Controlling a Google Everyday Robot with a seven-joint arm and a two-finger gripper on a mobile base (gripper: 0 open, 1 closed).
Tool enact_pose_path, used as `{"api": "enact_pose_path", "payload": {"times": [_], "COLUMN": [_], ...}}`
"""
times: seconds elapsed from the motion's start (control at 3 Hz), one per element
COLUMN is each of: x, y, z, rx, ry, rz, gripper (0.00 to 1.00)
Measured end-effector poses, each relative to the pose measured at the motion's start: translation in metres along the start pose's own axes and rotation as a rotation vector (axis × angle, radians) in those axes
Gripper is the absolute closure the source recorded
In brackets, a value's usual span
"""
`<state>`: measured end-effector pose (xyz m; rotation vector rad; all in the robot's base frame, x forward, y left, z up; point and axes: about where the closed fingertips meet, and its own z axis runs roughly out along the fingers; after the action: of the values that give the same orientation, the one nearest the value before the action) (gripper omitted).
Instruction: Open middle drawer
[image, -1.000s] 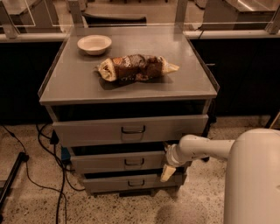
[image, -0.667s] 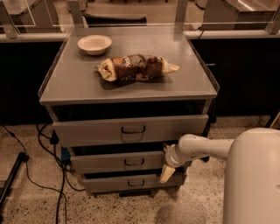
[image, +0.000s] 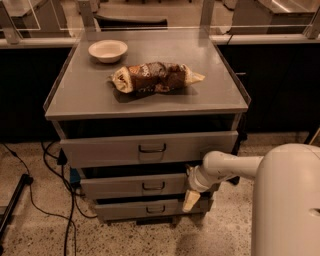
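The grey cabinet has three stacked drawers. The middle drawer (image: 115, 186) has a wide flat front with a small dark wire handle (image: 153, 186) at its centre. It sits between the taller top drawer (image: 100, 149) and the smallest bottom drawer (image: 125, 209). My gripper (image: 191, 194) is at the right end of the middle drawer's front, right of the handle and apart from it, pointing down towards the bottom drawer's right end. My white arm (image: 230, 167) reaches in from the right.
On the cabinet top (image: 200, 97) lie a brown snack bag (image: 155, 77) and a white bowl (image: 107, 50). Black cables (image: 50, 170) trail on the floor at the left. My white body (image: 287, 200) fills the lower right. Dark counters stand behind.
My gripper has edged slightly to the left along the middle drawer's right end. The drawers have not visibly moved.
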<state>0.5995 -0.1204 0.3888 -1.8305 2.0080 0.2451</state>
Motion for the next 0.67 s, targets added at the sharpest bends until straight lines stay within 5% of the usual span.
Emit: {"api": "enact_pose_path", "payload": {"times": [0.67], "x": [0.0007], "y": [0.008], "z": [-0.0025], "rx": [-0.035], "ry": [0.004], "rz": [0.022], "gripper": [0.0]}}
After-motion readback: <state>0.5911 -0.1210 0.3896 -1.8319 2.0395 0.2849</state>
